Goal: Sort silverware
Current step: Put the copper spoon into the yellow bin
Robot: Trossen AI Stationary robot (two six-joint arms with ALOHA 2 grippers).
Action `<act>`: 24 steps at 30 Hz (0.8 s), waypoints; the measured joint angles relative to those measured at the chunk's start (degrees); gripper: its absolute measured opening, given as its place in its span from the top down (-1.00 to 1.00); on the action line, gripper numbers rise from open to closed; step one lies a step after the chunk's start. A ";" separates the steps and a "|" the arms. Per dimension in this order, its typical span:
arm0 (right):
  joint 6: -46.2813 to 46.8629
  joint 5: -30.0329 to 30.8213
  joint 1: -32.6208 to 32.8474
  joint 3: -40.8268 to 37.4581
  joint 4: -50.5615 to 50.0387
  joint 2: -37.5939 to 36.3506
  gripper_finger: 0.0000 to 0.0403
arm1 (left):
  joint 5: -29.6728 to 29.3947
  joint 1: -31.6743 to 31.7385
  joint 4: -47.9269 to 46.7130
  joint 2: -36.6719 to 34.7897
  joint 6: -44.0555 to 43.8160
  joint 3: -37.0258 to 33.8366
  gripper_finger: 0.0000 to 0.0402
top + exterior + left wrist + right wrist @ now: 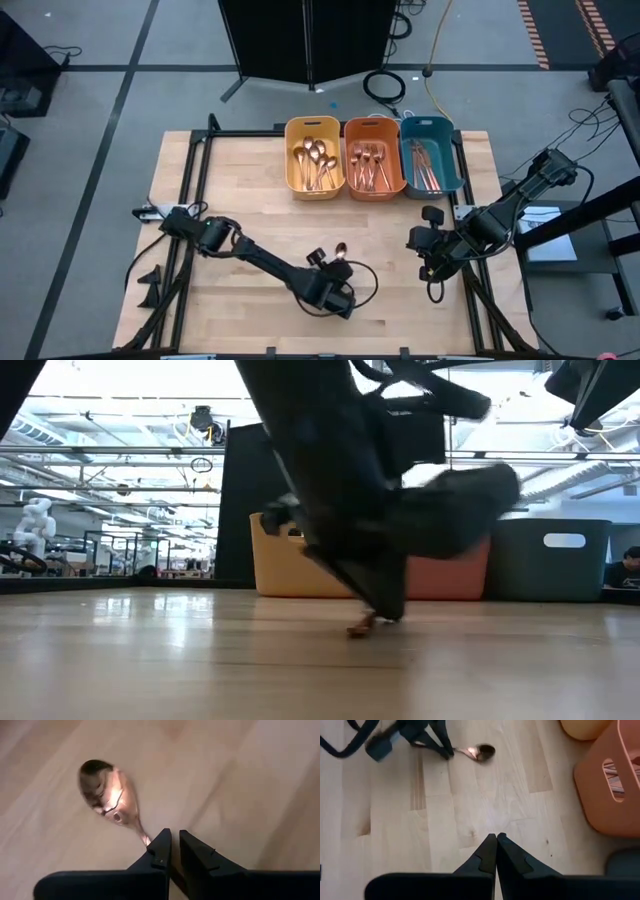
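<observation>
One copper spoon (340, 250) is on the wooden table near its middle, its bowl (107, 795) pointing toward the far bins. My left gripper (175, 845) is shut on its handle, reaching in from the table's left (325, 266). My right gripper (496, 836) hovers shut and empty above the table's right part (420, 246). More silverware lies in the yellow bin (315, 155), the orange bin (375, 157) and the teal bin (430, 152) at the far edge. My left gripper pinches the spoon's handle (145, 836) just behind the bowl between its two fingers (161, 847), which hide the rest of the handle. The fingers slant down from the near left. The spoon's low end (360, 628) is at the table top.
The three bins stand side by side at the table's far edge. Bare wood (250, 200) lies between them and the arms. A black frame (200, 150) borders the table, and cables trail at its left and right sides.
</observation>
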 joint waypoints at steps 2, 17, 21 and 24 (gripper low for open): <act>-0.52 0.00 0.00 0.00 0.00 0.00 1.00 | 2.35 -0.02 -1.24 -1.85 1.57 -0.20 0.83; -4.60 0.09 0.01 0.00 0.12 0.00 1.00 | 3.94 -0.42 -10.26 -14.68 -18.10 -0.27 0.95; -5.75 0.04 0.64 0.00 0.37 0.00 1.00 | 7.72 -1.18 -13.09 -14.49 -32.13 -0.32 0.97; -7.79 -0.08 1.02 0.00 1.14 0.00 1.00 | 10.72 -1.43 -10.37 -13.65 -37.35 -0.23 0.97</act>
